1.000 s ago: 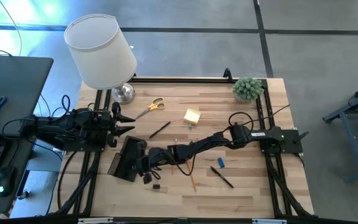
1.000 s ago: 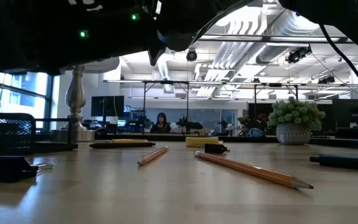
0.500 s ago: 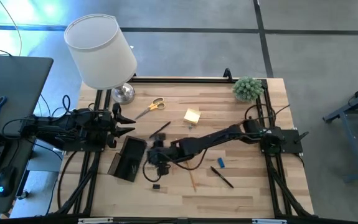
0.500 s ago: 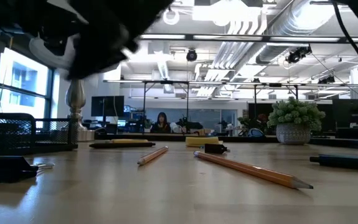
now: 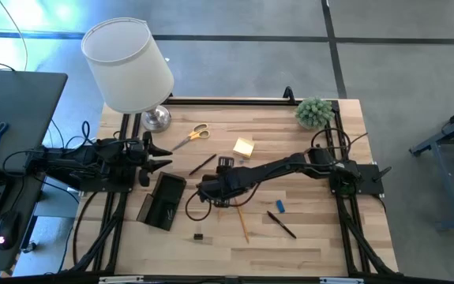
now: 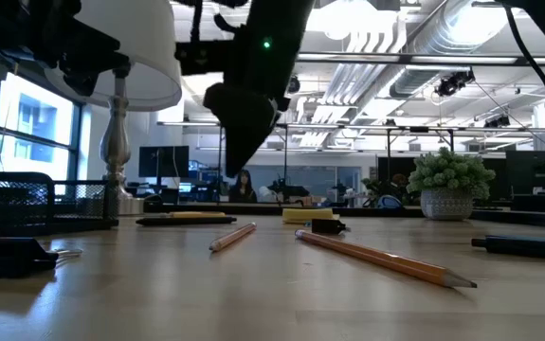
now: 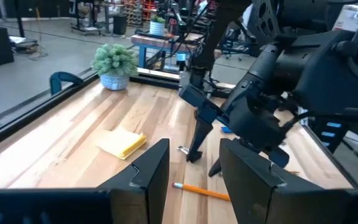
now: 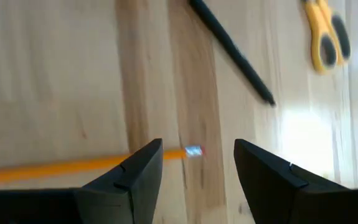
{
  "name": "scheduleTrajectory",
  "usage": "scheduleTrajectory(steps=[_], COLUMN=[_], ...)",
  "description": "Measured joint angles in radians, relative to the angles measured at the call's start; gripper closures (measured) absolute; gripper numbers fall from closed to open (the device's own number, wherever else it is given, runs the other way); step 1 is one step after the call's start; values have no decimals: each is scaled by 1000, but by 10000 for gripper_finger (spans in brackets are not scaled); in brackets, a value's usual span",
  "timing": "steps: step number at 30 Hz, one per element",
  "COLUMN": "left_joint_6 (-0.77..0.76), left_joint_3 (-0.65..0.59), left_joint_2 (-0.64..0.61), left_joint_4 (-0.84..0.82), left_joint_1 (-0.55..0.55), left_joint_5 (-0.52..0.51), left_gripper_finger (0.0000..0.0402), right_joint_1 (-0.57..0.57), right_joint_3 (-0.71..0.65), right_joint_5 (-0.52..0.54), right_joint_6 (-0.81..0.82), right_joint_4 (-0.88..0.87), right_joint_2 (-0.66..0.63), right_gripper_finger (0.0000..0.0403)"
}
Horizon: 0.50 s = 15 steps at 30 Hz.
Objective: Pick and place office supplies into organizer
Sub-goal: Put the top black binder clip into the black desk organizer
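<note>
I had the right gripper (image 5: 208, 189) out over the middle of the tabletop (image 5: 305, 237), just beside the organizer (image 5: 161, 201), which lay toward the left edge. Through its wrist camera I saw its jaws parted with nothing between them, hanging over the eraser end of a wooden pencil (image 8: 73, 165). Beyond that lay a black pen (image 8: 231, 50) and the yellow-handled scissors (image 8: 325, 37), the scissors up near the far edge. The sticky-note pad (image 5: 243, 147) sat near the far edge too, at about mid-width. A second pencil (image 5: 242, 222) lay toward the near edge, with the small blue piece (image 5: 279, 207) and another pen (image 5: 281, 226) to the right of it, and one tiny black clip (image 5: 198, 236) close to the near edge, below the organizer.

The left gripper (image 5: 157, 155) waited at the left edge, just past the organizer's far end; its jaws stood partly open and empty.
</note>
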Motion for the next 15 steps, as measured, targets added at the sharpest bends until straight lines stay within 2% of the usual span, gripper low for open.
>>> scheduleTrajectory(steps=[6,15], left_joint_6=[-15,-15], left_joint_3=[0,0], left_joint_2=[0,0], left_joint_4=[-11,1], left_joint_1=[0,0], left_joint_5=[-1,-1], left_gripper_finger=[270,270], right_joint_1=[-4,-2], right_joint_3=[-2,-1], right_joint_5=[3,12], right_joint_6=[94,223], right_joint_4=[-147,-280], right_joint_2=[-16,-95], right_gripper_finger=[210,210])
